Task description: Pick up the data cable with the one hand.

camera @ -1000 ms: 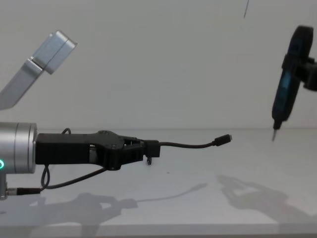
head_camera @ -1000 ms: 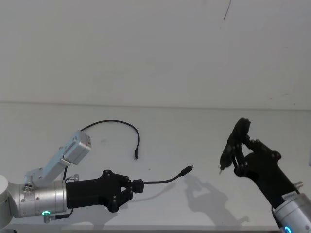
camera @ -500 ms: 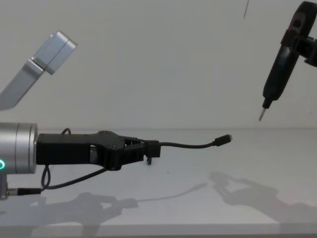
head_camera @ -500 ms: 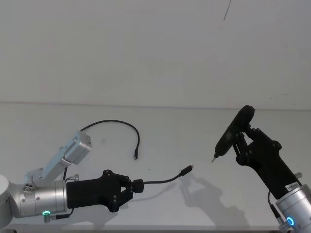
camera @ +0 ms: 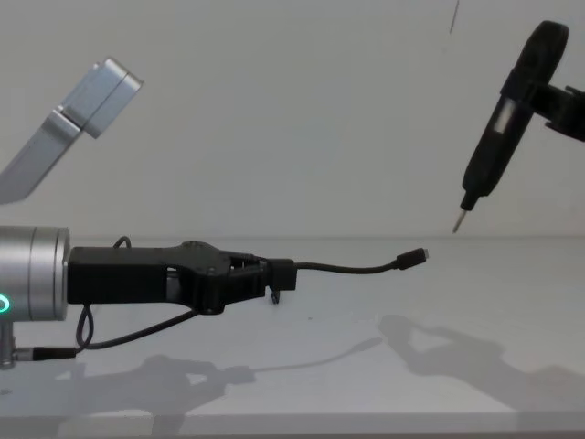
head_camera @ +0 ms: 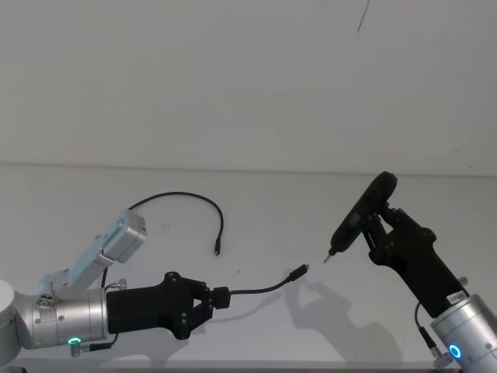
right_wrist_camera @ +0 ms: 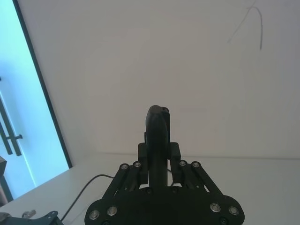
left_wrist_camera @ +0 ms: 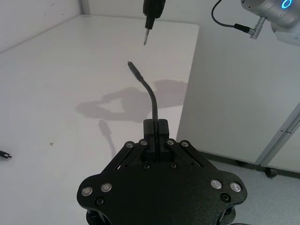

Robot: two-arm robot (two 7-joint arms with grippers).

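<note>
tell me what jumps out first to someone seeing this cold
The left gripper, low over the white table, is shut on a black cable whose free plug juts out in mid-air. Opposite it, the right gripper holds a black pen-like tool tilted down, its metal tip aimed near that plug, not touching.

The left gripper [head_camera: 220, 298] reaches out level from the robot's left side, low over the surface [head_camera: 256, 210], on a thick silver arm with a green ring light. Its black fingers [camera: 274, 271] are closed on the end of a thin black cable [head_camera: 260, 289]. The right gripper [head_camera: 378, 225] comes up at a slant from the lower right, raised well above the surface, its fingers clamped around a slim black pen-like tool [head_camera: 359, 213] that points down toward the left gripper.
</note>
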